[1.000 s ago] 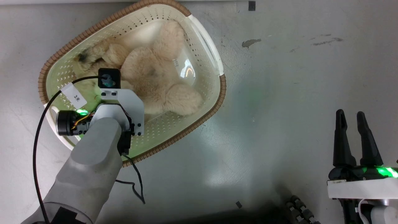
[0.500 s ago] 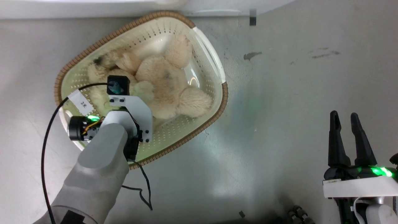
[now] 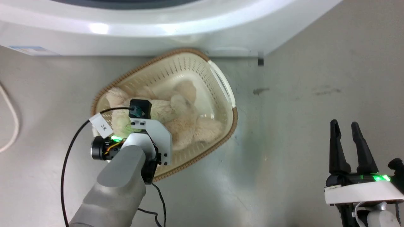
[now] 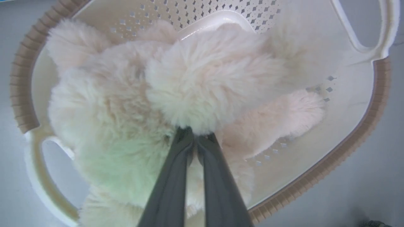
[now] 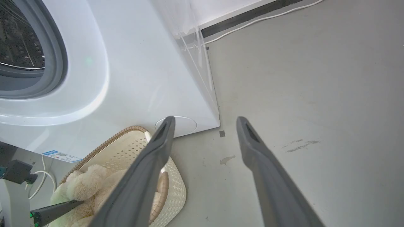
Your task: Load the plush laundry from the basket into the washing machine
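**lint_trap:** so where's the teddy bear (image 3: pixel 181 121) at right now?

**spin_cycle:** in the basket (image 3: pixel 176 67), sprawled across most of it, fluffy cream fur everywhere. The basket sits on the grey floor (image 3: pixel 284 94) just in front of the washing machine (image 3: pixel 157 28), toward the washer's right corner. From the head view I can't tell if the brown rim actually touches the white front.

**lint_trap:** and the left gripper (image 4: pixel 195 136)?

**spin_cycle:** it's down over the near-left part of the basket, fingers pinched together on a tuft of the bear's fur. The left wrist view shows the two dark fingers meeting right where the fluff starts. Whether the bear is off the basket bottom, honestly can't tell.

**lint_trap:** right gripper (image 3: pixel 344 124)?

**spin_cycle:** off at the near right over bare floor, well apart from the basket, fingers spread apart. Its wrist view looks at the washer's front, with the grey gasket (image 5: pixel 58 56) and a bit of the perforated steel drum (image 5: pixel 15 37) at that view's left edge.
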